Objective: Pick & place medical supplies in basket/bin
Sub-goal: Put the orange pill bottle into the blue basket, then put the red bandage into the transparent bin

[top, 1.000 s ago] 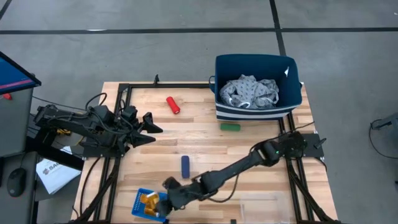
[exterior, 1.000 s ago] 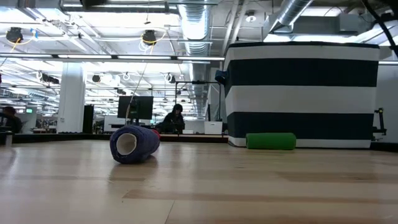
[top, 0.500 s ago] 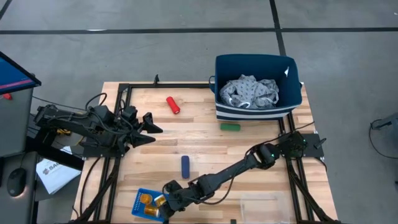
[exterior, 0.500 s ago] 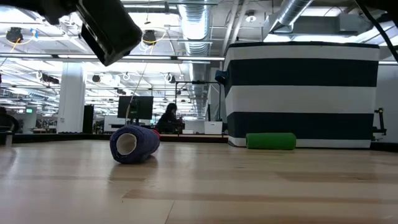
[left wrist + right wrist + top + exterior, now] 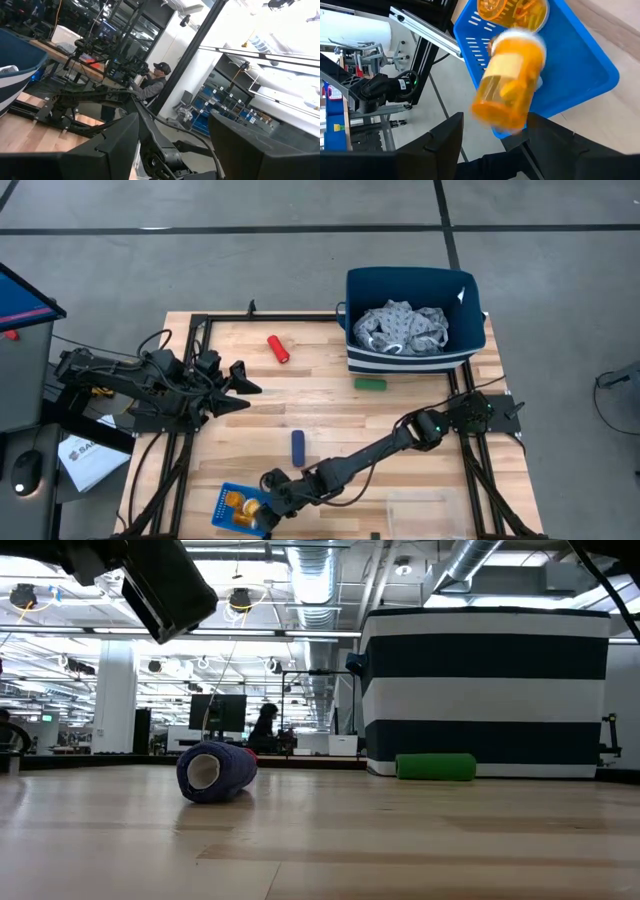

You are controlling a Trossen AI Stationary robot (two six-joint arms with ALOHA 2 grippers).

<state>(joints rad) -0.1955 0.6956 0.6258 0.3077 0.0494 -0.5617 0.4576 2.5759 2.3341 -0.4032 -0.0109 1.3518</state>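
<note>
While the right arm's gripper is hovering over the small bright blue perforated plastic basket at the table's near edge, its jaws are standing apart with nothing between them. One translucent orange pill bottle, gripped a second ago, is now dropping blurred above the basket beside the second orange bottle lying inside. The left gripper is waiting at the left side, jaws parted.
</note>
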